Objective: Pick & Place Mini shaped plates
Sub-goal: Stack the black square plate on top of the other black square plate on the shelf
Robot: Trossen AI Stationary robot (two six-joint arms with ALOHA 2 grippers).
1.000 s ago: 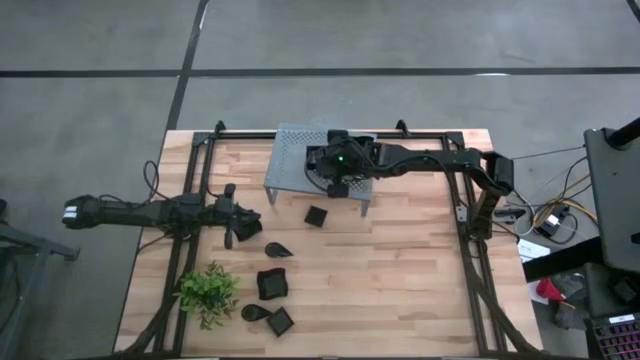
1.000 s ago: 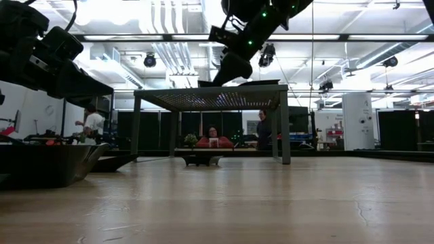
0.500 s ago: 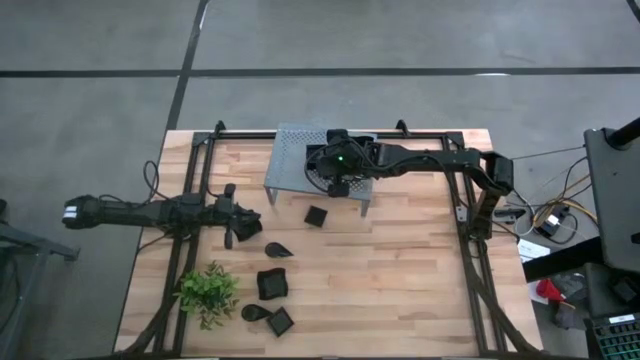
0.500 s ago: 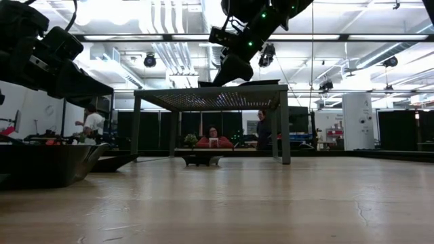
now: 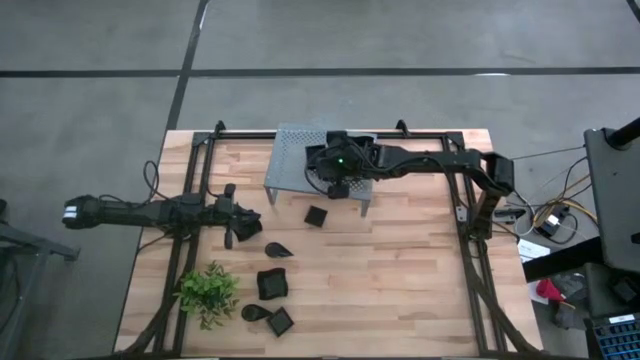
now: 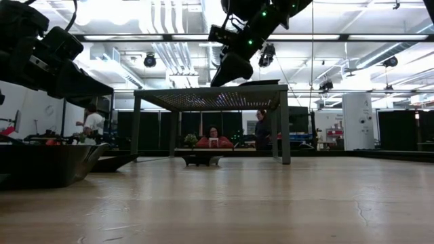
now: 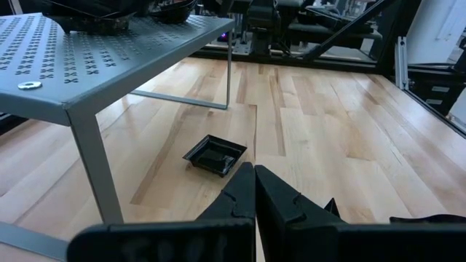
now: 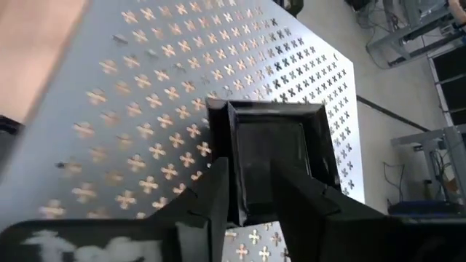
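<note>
My right gripper (image 5: 337, 184) is over the grey perforated rack (image 5: 293, 152), partly open at a square black mini plate (image 8: 280, 138) that lies on the rack top. My left gripper (image 5: 232, 228) hangs shut above the table's left part, beside a dark plate (image 5: 250, 225), and touches nothing. More black plates lie flat on the wood: a small square one (image 5: 316, 215), a teardrop (image 5: 278, 249), a larger square (image 5: 272, 284), and a teardrop (image 5: 254, 312) next to a square (image 5: 281, 321). The left wrist view shows the small square plate (image 7: 215, 155) beside the rack. My right gripper is open around one side wall of the square plate, near a corner. One finger (image 8: 218, 193) is outside the wall and the other (image 8: 291, 185) is inside the dish. The fingers come from above, slanting down. The plate's bottom lies flat on the rack (image 8: 145, 109).
A small green plant (image 5: 208, 292) stands near the table's near left corner. The rack stands on thin legs (image 7: 95, 167) at the far middle, with other dark dishes (image 7: 95, 16) on top. Bare wood spreads over the table's right half (image 5: 420, 280). People show in the room beyond (image 6: 213, 135).
</note>
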